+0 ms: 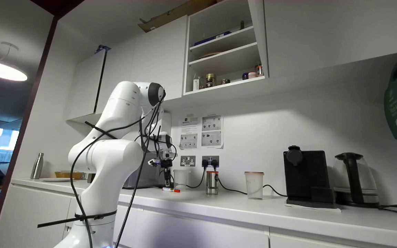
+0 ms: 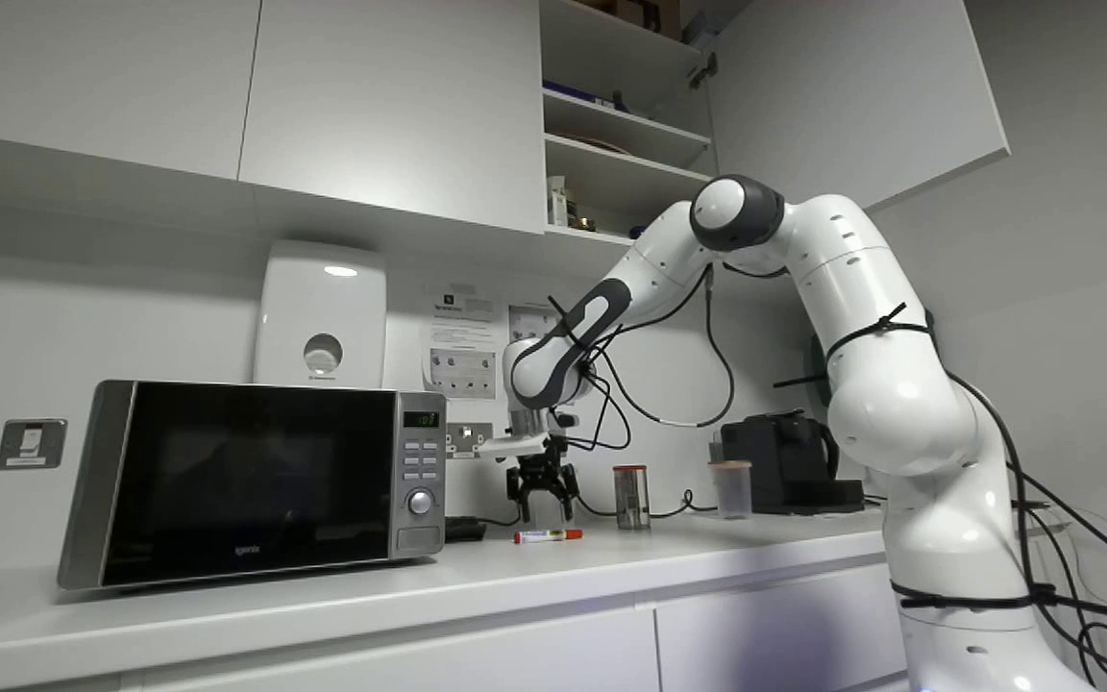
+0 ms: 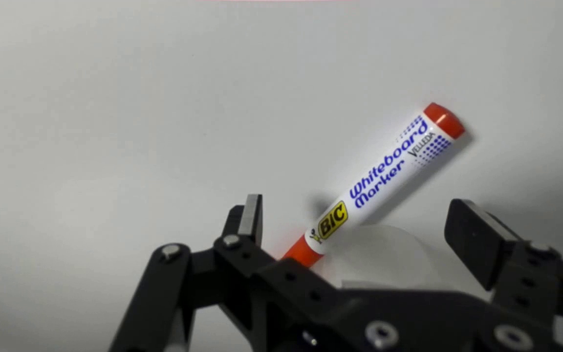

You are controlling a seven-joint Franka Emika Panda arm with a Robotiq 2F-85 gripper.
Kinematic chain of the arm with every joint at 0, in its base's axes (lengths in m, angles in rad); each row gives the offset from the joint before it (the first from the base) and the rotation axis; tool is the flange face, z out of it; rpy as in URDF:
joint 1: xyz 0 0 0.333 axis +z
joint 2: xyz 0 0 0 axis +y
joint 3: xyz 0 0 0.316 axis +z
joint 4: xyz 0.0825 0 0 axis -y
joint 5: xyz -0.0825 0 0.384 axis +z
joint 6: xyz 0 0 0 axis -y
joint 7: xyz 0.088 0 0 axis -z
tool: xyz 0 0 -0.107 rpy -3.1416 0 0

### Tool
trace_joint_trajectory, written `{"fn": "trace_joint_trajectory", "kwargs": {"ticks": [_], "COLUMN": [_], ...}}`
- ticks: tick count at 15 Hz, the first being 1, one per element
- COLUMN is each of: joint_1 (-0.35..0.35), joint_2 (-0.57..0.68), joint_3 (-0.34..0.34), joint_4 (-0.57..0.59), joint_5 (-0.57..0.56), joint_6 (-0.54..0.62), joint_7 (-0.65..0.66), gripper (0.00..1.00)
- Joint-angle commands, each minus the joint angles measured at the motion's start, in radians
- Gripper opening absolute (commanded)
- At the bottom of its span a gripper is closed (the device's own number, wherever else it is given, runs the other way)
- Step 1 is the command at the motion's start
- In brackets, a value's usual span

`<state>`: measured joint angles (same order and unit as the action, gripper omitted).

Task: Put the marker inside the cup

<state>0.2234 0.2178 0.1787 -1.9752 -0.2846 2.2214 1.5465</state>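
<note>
I have the hand (image 3: 356, 211) above the marker (image 3: 374, 186), jaws wide apart and holding nothing; the marker lies on its side on the desk (image 3: 115, 122). I expect it to be light and stiff, not fragile, though its smooth round barrel could slip or roll. I'd pinch it across the white middle, squaring the jaws to its slant, clear of both red ends.

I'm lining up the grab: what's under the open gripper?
The marker lies on the counter below the gripper in both exterior views. In the wrist view it covers part of one red end and some counter.
</note>
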Motion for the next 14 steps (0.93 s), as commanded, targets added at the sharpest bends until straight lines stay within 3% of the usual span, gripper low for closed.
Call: {"fn": "trace_joint_trajectory", "kwargs": {"ticks": [1,14], "joint_1": [0.018,0.047], "joint_2": [0.027,0.156], "joint_3": [-0.024,-0.055], "joint_4": [0.031,0.135], "joint_5": [0.042,0.041], "joint_6": [0.011,-0.019], "joint_7": [0.030,0.068], "gripper": [1.00,1.00]}}
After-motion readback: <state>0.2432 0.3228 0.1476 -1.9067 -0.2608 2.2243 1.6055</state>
